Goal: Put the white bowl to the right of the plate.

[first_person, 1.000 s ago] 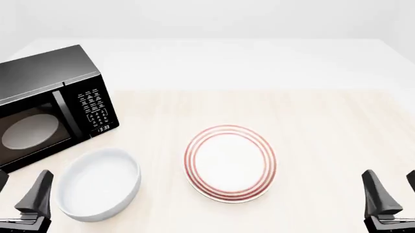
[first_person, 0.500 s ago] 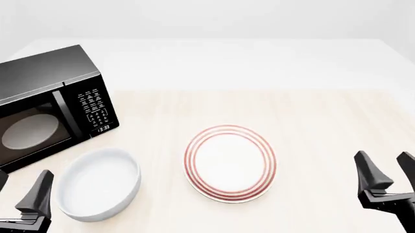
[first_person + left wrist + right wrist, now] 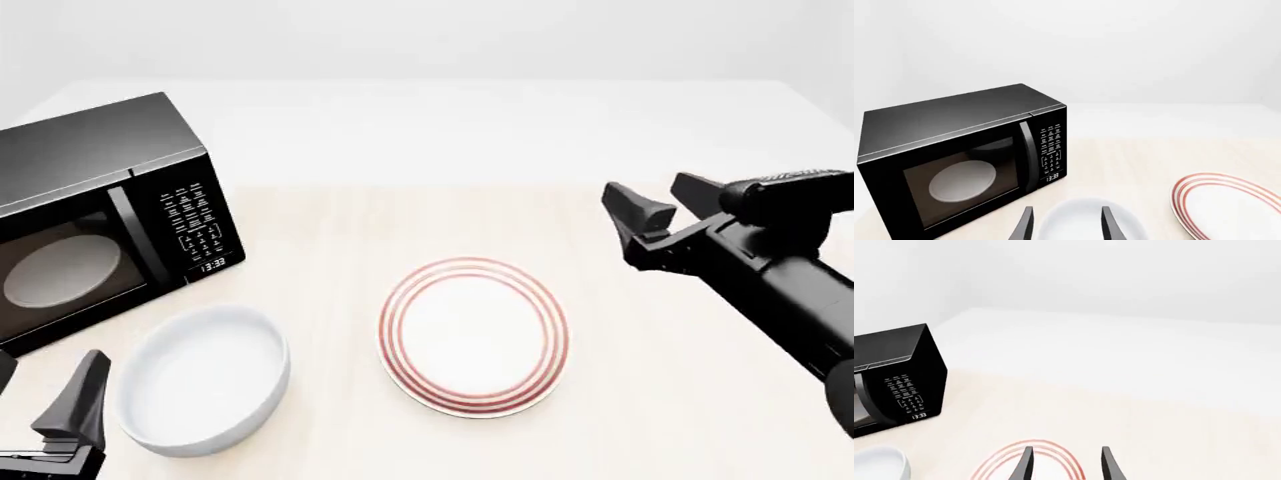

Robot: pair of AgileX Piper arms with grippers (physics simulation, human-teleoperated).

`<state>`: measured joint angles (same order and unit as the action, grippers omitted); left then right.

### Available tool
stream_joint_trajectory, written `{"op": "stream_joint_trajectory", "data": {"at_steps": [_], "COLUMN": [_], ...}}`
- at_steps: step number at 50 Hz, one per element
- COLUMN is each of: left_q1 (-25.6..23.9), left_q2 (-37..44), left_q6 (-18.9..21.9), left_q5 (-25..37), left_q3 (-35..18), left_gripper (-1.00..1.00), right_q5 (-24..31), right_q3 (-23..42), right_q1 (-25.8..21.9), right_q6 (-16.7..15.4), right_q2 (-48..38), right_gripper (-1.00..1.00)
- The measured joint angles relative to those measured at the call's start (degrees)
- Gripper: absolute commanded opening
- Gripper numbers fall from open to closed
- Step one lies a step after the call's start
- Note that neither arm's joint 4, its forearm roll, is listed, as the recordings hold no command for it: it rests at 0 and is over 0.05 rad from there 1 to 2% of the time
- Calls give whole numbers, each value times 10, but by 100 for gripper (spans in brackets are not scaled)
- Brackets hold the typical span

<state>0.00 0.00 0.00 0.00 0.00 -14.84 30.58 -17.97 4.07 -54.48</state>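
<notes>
Apparently the right gripper (image 3: pixel 657 198) is hovering spread and empty beyond the plate (image 3: pixel 474 336). Reaching across for the white bowl (image 3: pixel 203 378), it risks clipping that plate; the left gripper (image 3: pixel 1065 224) is also sitting spread.

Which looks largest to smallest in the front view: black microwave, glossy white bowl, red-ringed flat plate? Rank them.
1. Black microwave, though partly cut off.
2 and 3. Red-ringed flat plate and glossy white bowl look about equal; not ranked.

Microwave (image 3: pixel 100 215): you have it black, door shut, at the far left of the table.
Keypad (image 3: pixel 194 225): on its right side, display lit.
Pale disc (image 3: pixel 60 270): inside, behind the glass.
Table (image 3: pixel 694 300): light wood top.
</notes>
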Motion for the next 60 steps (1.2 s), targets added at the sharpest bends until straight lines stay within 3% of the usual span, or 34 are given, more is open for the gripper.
{"op": "stream_joint_trajectory", "data": {"at_steps": [33,47,60], "left_q1": [0,0,0], "left_q2": [0,0,0], "left_q6": [0,0,0], "left_q5": [0,0,0], "left_q3": [0,0,0], "left_gripper": [100,100,100], "right_q5": [-32,-21,16], "right_q3": [256,338,426], "right_q1": [-187,-236,-251], "right_q6": [19,34,59], "right_q2": [-313,-391,-477], "right_gripper": [100,100,100]}}
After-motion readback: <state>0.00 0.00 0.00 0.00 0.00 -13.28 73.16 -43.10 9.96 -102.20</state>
